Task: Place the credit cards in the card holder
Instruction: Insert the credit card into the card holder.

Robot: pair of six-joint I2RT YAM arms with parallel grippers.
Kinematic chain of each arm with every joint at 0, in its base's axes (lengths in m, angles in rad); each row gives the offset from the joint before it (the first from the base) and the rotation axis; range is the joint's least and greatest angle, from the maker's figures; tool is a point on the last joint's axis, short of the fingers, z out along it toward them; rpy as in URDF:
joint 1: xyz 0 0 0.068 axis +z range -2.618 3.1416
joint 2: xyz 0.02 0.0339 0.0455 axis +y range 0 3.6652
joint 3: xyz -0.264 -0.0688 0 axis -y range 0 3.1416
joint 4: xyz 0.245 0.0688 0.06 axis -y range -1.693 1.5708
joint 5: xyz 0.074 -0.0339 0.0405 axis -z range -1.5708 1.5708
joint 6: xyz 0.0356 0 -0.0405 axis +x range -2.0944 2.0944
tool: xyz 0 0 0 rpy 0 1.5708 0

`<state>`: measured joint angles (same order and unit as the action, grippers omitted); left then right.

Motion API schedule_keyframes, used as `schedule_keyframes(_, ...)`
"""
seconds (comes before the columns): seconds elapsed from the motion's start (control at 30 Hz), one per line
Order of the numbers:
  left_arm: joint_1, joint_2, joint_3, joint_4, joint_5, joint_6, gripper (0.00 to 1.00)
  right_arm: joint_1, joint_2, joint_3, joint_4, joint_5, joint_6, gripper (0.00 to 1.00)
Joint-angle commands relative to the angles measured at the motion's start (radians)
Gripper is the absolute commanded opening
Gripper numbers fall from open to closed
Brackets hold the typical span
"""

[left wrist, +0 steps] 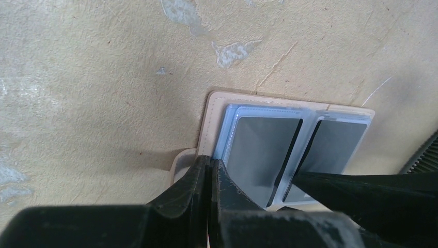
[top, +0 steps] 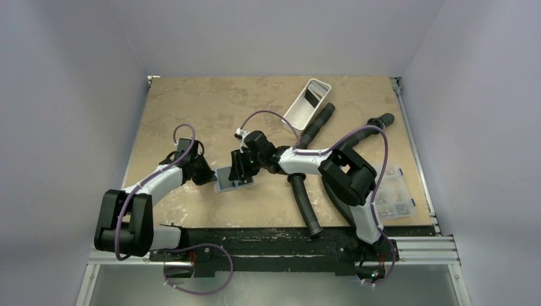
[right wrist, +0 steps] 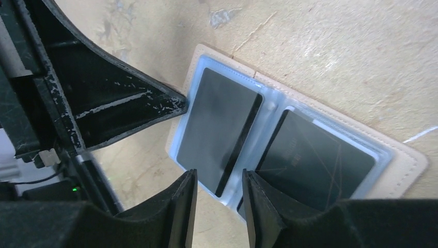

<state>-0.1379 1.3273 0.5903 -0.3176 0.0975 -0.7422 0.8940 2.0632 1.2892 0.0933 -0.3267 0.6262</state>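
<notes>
Card holder (top: 223, 183) open flat on bench, nearer front edge, left of centre. Dark cards (right wrist: 219, 129) in both pockets. Left gripper (left wrist: 209, 164) clenched, tips at holder's left edge. Right gripper (right wrist: 219, 188) released, fingers apart over fold. White tray (top: 308, 102) near far edge.

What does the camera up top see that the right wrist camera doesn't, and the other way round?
Only the top view shows the white tray, the clear box and the black hoses. Only the right wrist view shows two dark cards tucked in see-through pockets, with the right jaws open above them. Both show the open card holder on the table.
</notes>
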Motion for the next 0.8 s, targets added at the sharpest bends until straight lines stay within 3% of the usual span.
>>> schedule_keyframes(0.0, -0.005, -0.007, -0.035, -0.034, -0.002, -0.009, 0.00, 0.019, -0.050, 0.078, -0.156, 0.127, -0.175, 0.44)
schedule_keyframes(0.1, -0.005, -0.015, -0.036, -0.035, -0.003, -0.008, 0.00, 0.031, -0.035, 0.098, -0.145, 0.109, -0.186, 0.34)
schedule_keyframes(0.17, -0.004, -0.018, -0.037, -0.035, -0.002, -0.009, 0.00, 0.035, -0.019, 0.118, -0.131, 0.087, -0.171, 0.19)
schedule_keyframes(0.27, -0.005, -0.026, -0.038, -0.036, -0.005, -0.010, 0.00, 0.040, -0.015, 0.126, -0.122, 0.094, -0.161, 0.09)
schedule_keyframes(0.57, -0.005, -0.043, -0.026, -0.045, -0.007, -0.014, 0.00, 0.042, 0.040, 0.137, -0.120, 0.094, -0.146, 0.01)
schedule_keyframes(0.77, -0.004, -0.067, 0.010, -0.077, -0.004, -0.013, 0.00, 0.042, 0.071, 0.104, -0.125, 0.128, -0.115, 0.00)
